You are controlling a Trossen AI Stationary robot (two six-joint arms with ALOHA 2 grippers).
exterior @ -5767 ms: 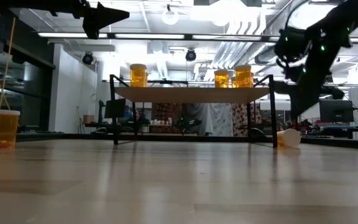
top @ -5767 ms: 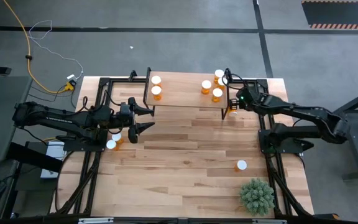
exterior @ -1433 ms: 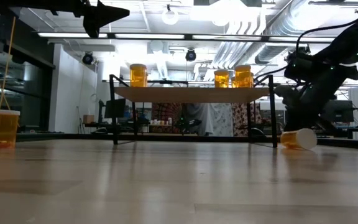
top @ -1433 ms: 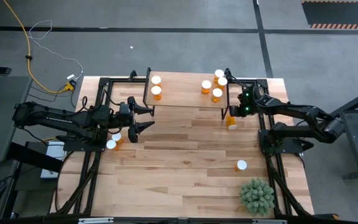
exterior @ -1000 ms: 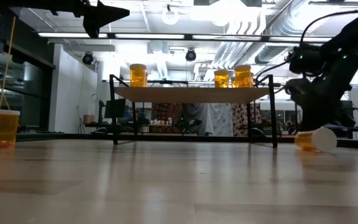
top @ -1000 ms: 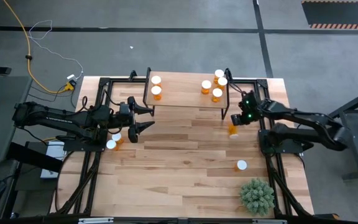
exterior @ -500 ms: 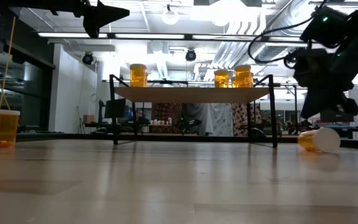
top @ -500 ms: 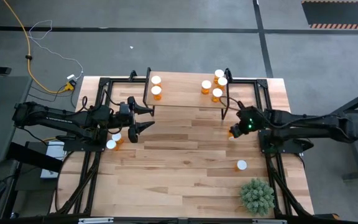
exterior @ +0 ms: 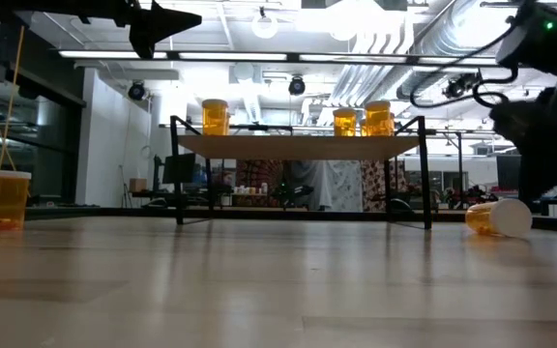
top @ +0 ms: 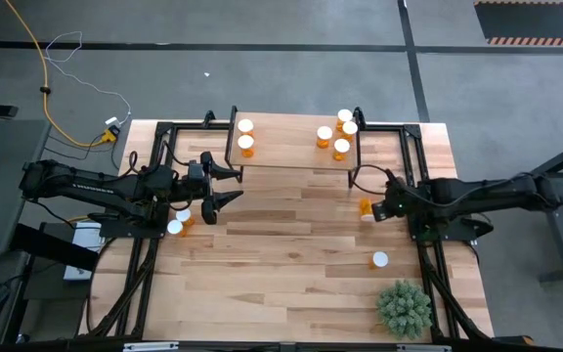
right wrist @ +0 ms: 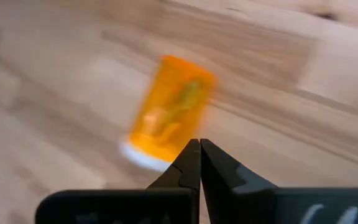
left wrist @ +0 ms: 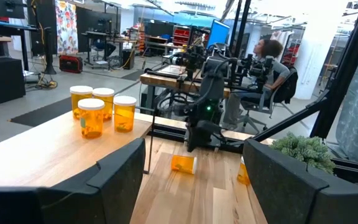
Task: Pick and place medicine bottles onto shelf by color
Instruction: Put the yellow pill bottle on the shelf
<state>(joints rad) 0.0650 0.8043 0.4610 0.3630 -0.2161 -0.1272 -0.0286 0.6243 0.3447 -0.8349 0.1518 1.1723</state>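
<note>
An orange medicine bottle (top: 365, 208) lies on its side on the worktop (top: 291, 244), near the shelf's (top: 286, 147) right legs. The right gripper (top: 380, 211) hovers just beside it, jaws pressed together and holding nothing. On the shelf stand two bottles (top: 246, 137) at the left end and four bottles (top: 338, 134) at the right end. The left gripper (top: 225, 186) waits at the shelf's left end, jaws wide and empty, with two more bottles (top: 179, 221) on the worktop beside it.
</note>
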